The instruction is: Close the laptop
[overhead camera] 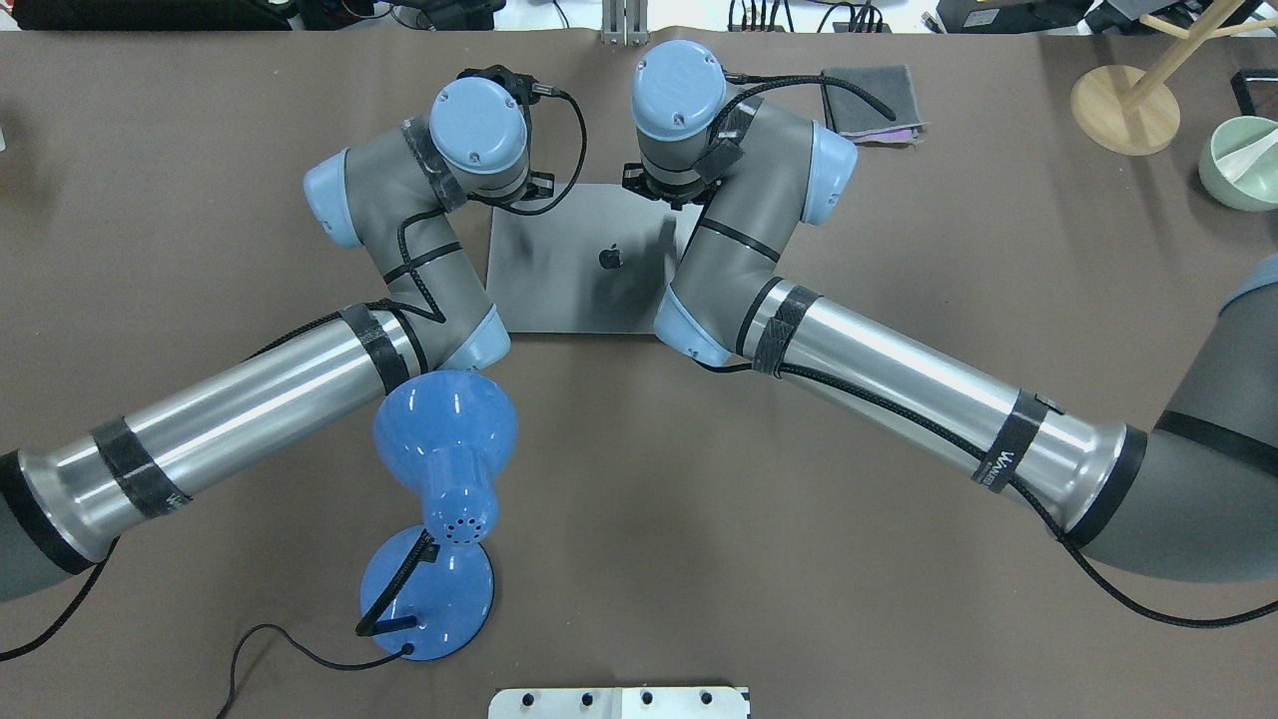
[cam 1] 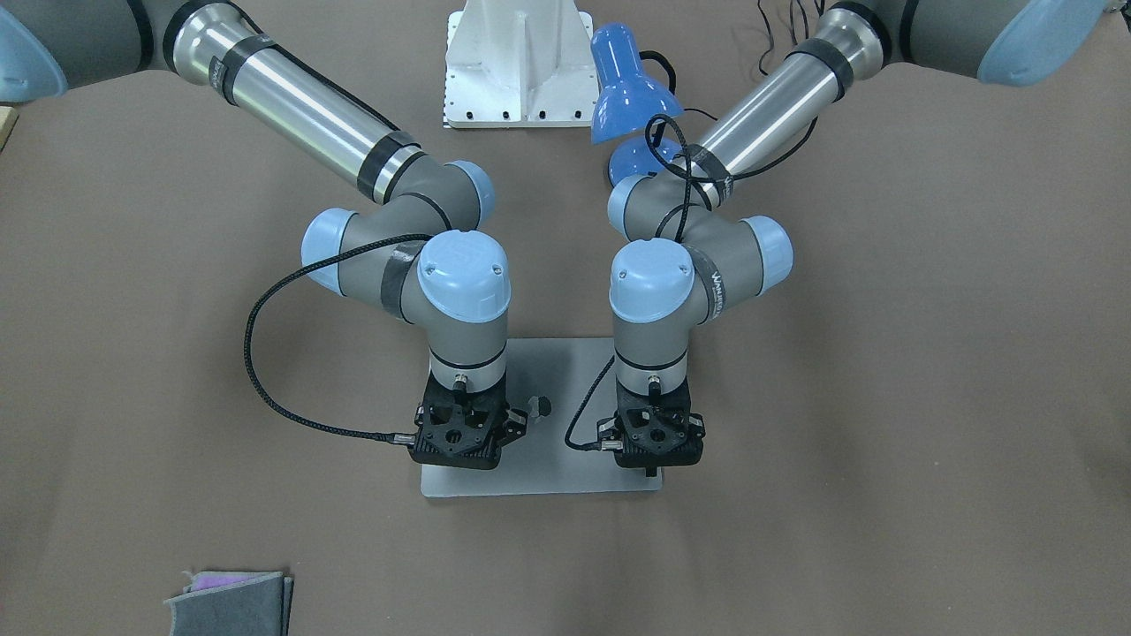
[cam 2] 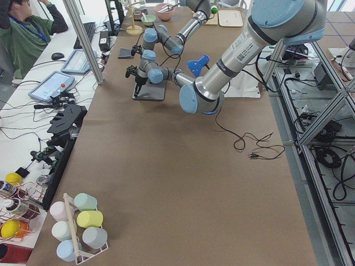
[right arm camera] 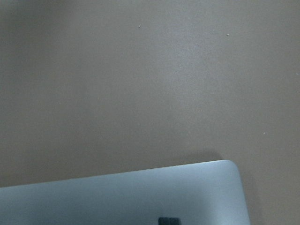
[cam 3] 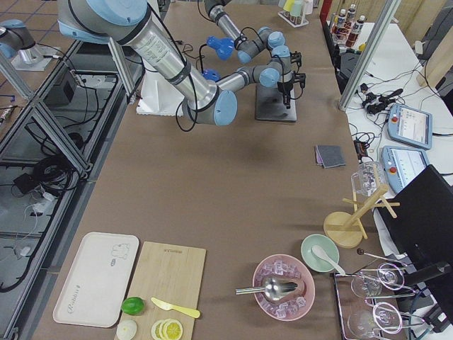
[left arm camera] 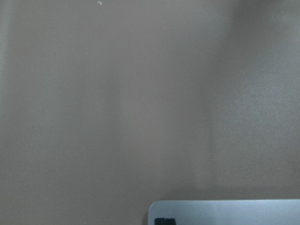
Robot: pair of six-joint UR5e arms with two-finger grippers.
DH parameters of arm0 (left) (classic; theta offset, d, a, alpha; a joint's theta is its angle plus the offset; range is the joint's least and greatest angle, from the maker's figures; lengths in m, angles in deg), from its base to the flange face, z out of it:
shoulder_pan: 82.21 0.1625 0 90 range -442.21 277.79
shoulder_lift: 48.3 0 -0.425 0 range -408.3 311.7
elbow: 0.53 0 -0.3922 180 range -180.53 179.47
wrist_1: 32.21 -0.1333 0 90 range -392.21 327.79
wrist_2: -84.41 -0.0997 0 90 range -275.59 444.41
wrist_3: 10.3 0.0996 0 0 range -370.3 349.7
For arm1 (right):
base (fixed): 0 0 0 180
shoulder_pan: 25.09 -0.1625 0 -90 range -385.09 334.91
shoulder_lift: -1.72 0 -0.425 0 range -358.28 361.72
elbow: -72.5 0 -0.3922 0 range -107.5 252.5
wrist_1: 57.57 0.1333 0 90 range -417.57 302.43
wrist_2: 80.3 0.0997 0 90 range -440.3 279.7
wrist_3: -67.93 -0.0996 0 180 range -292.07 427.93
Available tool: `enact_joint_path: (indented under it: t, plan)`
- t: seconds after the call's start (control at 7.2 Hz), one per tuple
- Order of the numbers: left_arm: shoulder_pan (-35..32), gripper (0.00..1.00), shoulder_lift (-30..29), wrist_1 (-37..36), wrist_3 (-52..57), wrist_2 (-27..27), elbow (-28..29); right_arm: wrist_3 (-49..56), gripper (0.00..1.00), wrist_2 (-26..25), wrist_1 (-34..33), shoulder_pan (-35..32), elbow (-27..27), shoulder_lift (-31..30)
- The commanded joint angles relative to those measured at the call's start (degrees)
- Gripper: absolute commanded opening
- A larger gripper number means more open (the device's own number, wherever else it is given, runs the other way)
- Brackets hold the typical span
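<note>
seemingly the laptop (cam 1: 552,450) lies mid table (cam 1: 884,397), lid flat, logo up; left gripper (cam 1: 656,442) and right gripper (cam 1: 461,435) sit over its operator-side edge, fingers shut; judgement: press both corners evenly, lightly, straight down.
</note>
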Motion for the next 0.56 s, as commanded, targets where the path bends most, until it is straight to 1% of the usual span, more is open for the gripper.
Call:
enact_joint_path:
  t: [0.0, 0.14, 0.28, 0.42]
  plan:
    - [0.22, 0.0, 0.0, 0.09, 0.0, -0.1, -0.06, 0.26, 0.0, -0.03, 0.0, 0.16, 0.08, -0.03]
    - [0.04, 0.0, 0.0, 0.01, 0.0, -0.01, -0.84, 1.92, 0.0, 0.24, -0.09, -0.54, 0.51, 0.05]
    - [-0.39, 0.01, 0.09, -0.34, 0.09, 0.42, -3.11, 7.15, 0.2, 1.72, -0.09, -2.02, 0.95, -0.03]
    - [-0.4, 0.77, 0.35, -0.61, 0.52, 0.52, -4.7, 7.64, 0.98, 1.99, -0.35, -2.39, 2.18, -0.12]
